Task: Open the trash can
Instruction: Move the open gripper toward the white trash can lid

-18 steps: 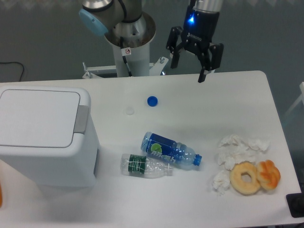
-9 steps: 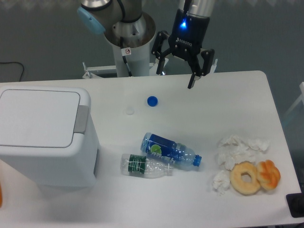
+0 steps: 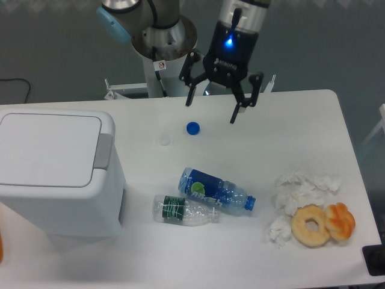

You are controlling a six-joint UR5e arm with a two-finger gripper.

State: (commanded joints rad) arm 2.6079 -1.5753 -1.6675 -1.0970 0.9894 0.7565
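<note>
The trash can (image 3: 57, 174) is a big white boxy bin at the left of the table, its flat lid down and a grey push tab (image 3: 103, 150) on its right side. My gripper (image 3: 210, 112) hangs open above the back middle of the table, well to the right of the bin, with nothing between its fingers. Its fingertips (image 3: 233, 118) point down, high above and to the right of a blue bottle cap (image 3: 192, 127).
A white cap (image 3: 164, 140) lies left of the blue one. A blue bottle (image 3: 215, 190) and a clear bottle (image 3: 183, 209) lie in the middle. Crumpled tissues (image 3: 295, 192), a bagel (image 3: 310, 224) and a pastry (image 3: 340, 220) sit front right.
The gripper has moved left and slightly down across the back of the table, toward the blue cap. It stays open. Nothing on the table has shifted.
</note>
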